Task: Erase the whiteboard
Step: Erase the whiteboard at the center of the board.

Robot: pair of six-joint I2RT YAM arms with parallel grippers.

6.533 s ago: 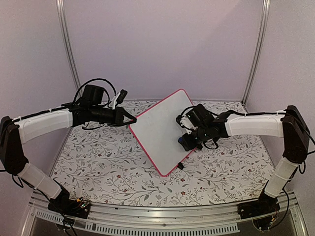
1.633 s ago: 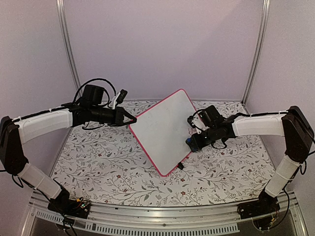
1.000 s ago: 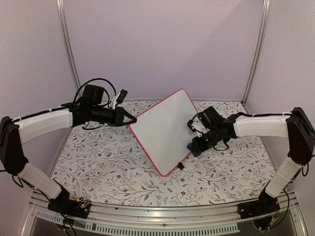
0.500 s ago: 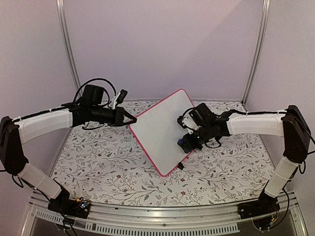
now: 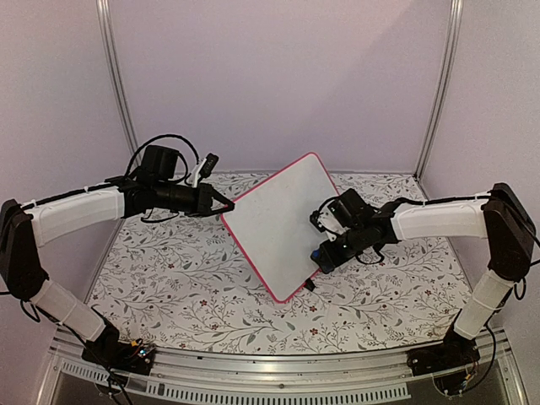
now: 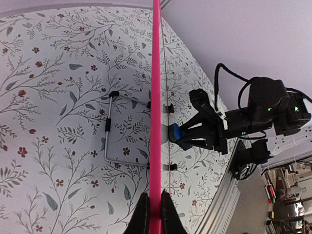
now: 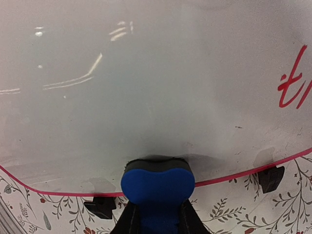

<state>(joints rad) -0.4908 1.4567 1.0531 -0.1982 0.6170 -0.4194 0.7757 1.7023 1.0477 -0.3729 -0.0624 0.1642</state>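
The whiteboard [image 5: 278,224], white with a pink-red frame, stands tilted on the floral table on its black clip feet. My left gripper [image 5: 226,205] is shut on its left edge; in the left wrist view the pink frame [image 6: 156,97] runs edge-on between my fingers. My right gripper [image 5: 325,256] is shut on a blue eraser [image 7: 157,187] pressed against the lower part of the board face [image 7: 146,87], near the bottom frame. Red writing [image 7: 295,85] shows at the right edge of the right wrist view. The eraser and right gripper also show in the left wrist view [image 6: 178,134].
The table [image 5: 169,278] has a floral cover. A wire stand [image 6: 109,129] props the board from behind. Black clip feet [image 7: 270,178] sit at the board's lower frame. Purple walls enclose the back and sides; a metal rail [image 5: 278,384] runs along the near edge.
My right gripper with the eraser has swept back and forth across the board's lower right part, now shifted slightly down from half a second ago. The left arm and board stay still.
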